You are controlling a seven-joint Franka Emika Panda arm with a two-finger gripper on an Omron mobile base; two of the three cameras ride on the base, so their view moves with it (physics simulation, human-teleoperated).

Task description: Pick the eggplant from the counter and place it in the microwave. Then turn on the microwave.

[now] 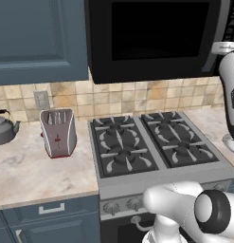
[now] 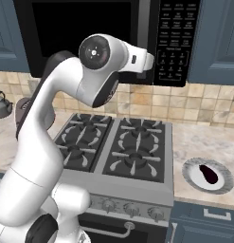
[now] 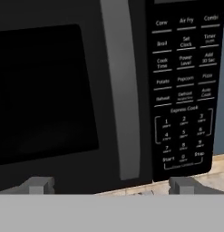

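The microwave (image 2: 104,38) hung above the gas stove (image 2: 116,152), black, with its wide dark window door closed. Its long vertical handle (image 3: 124,90) ran down the right side of the door, and the button keypad (image 3: 183,90) sat to the right of that handle.

The gripper (image 3: 112,185) was raised in front of the microwave, facing the door and handle; in the hand view its two tips stood far apart at the bottom, one below the window and one below the keypad. The jaws were wide open and held nothing. Nothing lay between them except the lower edge of the microwave face seen beyond.

The eggplant (image 2: 209,174), small and dark purple-maroon, lay on a round white plate with a grey rim (image 2: 221,184). That plate rested on the light marbled desk (image 2: 194,142) to the right of the stove, near the front edge, well below and to the right of the raised hand. The eggplant was well apart from the gripper.

On the desk to the left of the stove stood a small silver knife block (image 1: 58,133), upright, with a red mark on its front. Farther left, by the tiled wall, a grey kettle (image 1: 4,127) sat at the edge of the left base view. Blue cabinet fronts (image 1: 52,220) ran below the desk, and blue wall cupboards (image 1: 40,40) flanked the microwave.
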